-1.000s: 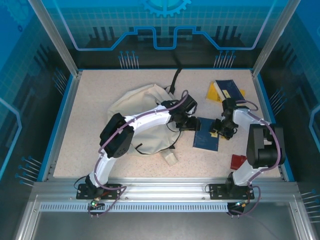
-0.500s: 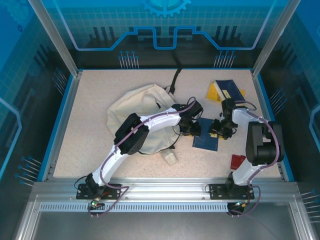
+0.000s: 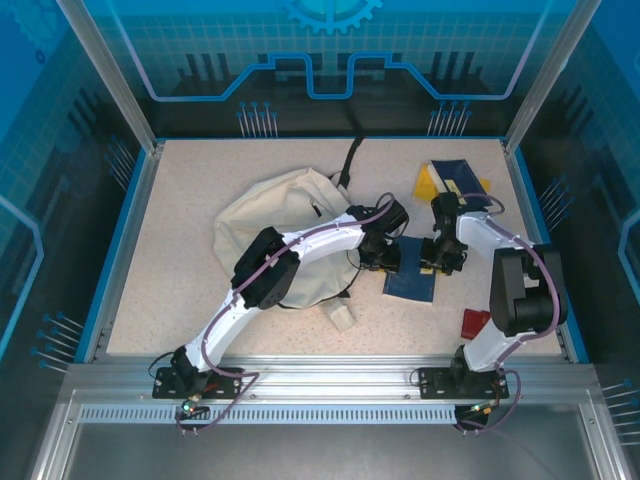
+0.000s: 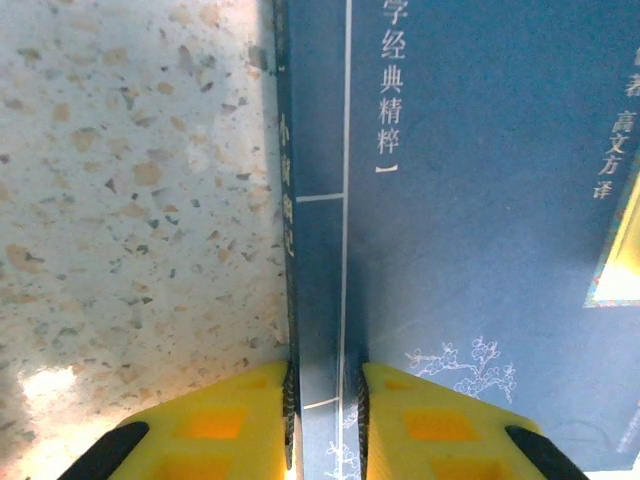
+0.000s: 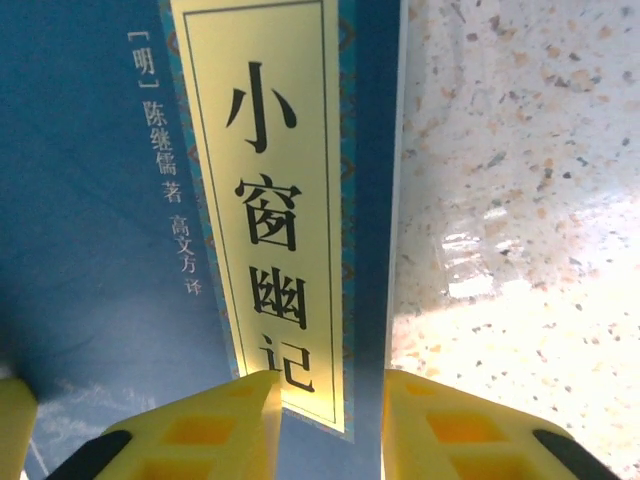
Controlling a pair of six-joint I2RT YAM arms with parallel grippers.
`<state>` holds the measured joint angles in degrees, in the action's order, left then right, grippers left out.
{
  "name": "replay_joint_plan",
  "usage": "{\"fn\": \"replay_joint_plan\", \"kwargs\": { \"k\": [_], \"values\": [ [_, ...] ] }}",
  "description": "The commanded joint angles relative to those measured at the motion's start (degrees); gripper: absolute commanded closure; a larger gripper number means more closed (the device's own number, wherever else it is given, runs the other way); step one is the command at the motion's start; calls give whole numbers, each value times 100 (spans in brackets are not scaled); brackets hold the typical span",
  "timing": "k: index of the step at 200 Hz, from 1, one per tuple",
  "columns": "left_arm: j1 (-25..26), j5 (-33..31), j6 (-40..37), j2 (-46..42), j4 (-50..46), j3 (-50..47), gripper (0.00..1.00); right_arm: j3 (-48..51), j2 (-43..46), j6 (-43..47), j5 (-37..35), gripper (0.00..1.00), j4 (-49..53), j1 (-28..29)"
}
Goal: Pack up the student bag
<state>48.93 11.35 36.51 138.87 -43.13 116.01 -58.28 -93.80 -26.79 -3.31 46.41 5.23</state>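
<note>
The student bag (image 3: 270, 215), cream fabric with black straps, lies left of centre on the table. To its right lies a blue book (image 3: 410, 272) with a yellow title label (image 5: 270, 200). My left gripper (image 3: 385, 258) is at the book's left edge, and its yellow fingers (image 4: 240, 420) are shut on the spine strip (image 4: 320, 300). My right gripper (image 3: 441, 260) straddles the book's right edge. One of its fingertips (image 5: 235, 410) overlaps the label and the other sits at the page edge. Whether those jaws press the book is unclear.
A second blue book (image 3: 460, 178) and a yellow triangle (image 3: 428, 186) lie at the back right. A red object (image 3: 475, 322) sits by the right arm's base. A small cream block (image 3: 343, 315) rests in front of the bag. Blue rails border the speckled table (image 3: 180, 300).
My left arm has come down at the book's left edge. The jaws of both grippers have narrowed around the book. My right gripper has barely moved.
</note>
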Motion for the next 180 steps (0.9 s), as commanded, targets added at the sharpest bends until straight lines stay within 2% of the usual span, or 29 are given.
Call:
{"fn": "replay_joint_plan", "kwargs": {
  "k": [1, 61, 82, 115, 142, 180],
  "values": [
    [108, -68, -138, 413, -277, 9, 76, -241, 187, -50, 332, 75, 316, 238],
    [91, 18, -131, 251, -96, -130, 76, -250, 512, -116, 174, 94, 387, 246],
    [17, 167, -167, -70, 21, -129, 71, -197, 729, -89, 125, 100, 361, 190],
    [-196, 478, -250, -857, 252, -146, 54, -192, 1270, 136, 435, 100, 294, -48],
    [-491, 587, -285, -1542, 419, -414, 38, -338, 1731, 439, 1297, 100, 261, -269],
    [-1136, 876, -98, -2511, 991, -1562, 18, -748, 1945, 662, 2467, 100, 225, -310]
  ]
}}
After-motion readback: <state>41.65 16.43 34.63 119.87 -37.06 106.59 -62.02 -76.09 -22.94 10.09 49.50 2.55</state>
